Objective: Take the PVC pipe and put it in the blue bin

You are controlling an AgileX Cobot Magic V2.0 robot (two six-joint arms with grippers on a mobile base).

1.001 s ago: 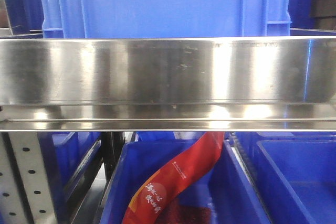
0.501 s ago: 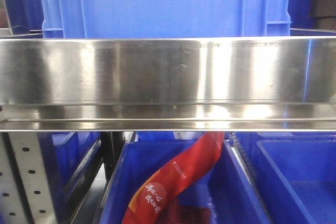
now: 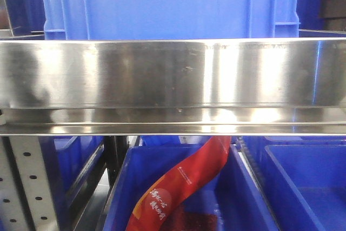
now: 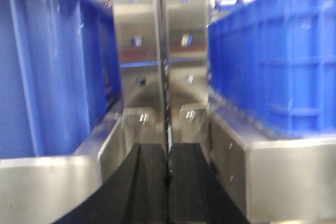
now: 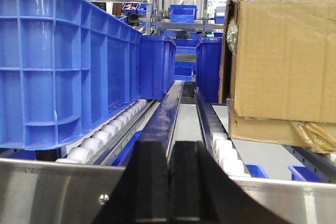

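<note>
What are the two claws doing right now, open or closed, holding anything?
Left end effector: closed, fingers pressed together, nothing held.
Right end effector: closed, nothing between its fingers.

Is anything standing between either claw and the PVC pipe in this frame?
That cannot be judged: no PVC pipe shows in any view. The left claw is shut, facing a steel upright between two blue bins. The right claw is shut too, facing a roller lane between a blue crate and a cardboard box.

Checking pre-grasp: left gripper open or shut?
Shut. In the left wrist view, the left gripper has its two black fingers pressed together, nothing between.
</note>
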